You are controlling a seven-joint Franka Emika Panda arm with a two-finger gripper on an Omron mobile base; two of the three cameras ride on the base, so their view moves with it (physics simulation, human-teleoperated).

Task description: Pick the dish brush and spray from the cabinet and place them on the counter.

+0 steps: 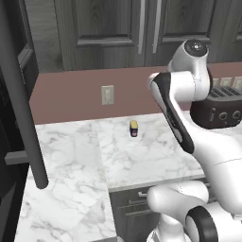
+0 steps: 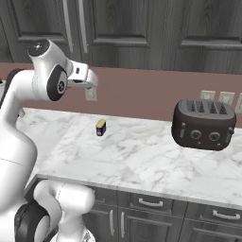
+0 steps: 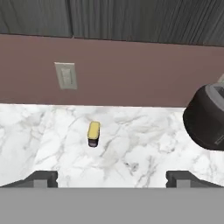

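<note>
Gripper [image 3: 111,177] hangs wide open and empty above the marble counter [image 1: 71,156], neither brush nor spray in sight, so it should swing up toward the closed cabinet [image 2: 142,28].

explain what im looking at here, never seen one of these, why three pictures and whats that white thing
The white thing is a robot arm in a simulated kitchen. Two pictures come from cameras on its base, behind it to the left and right. The third comes from a camera on its hand, looking past two dark fingertips that stand wide apart, holding nothing. On the marble counter sit a small yellow-and-dark block and a dark toaster. Above the brown wall hang dark cabinets with their doors closed in the right-hand base picture.
</note>
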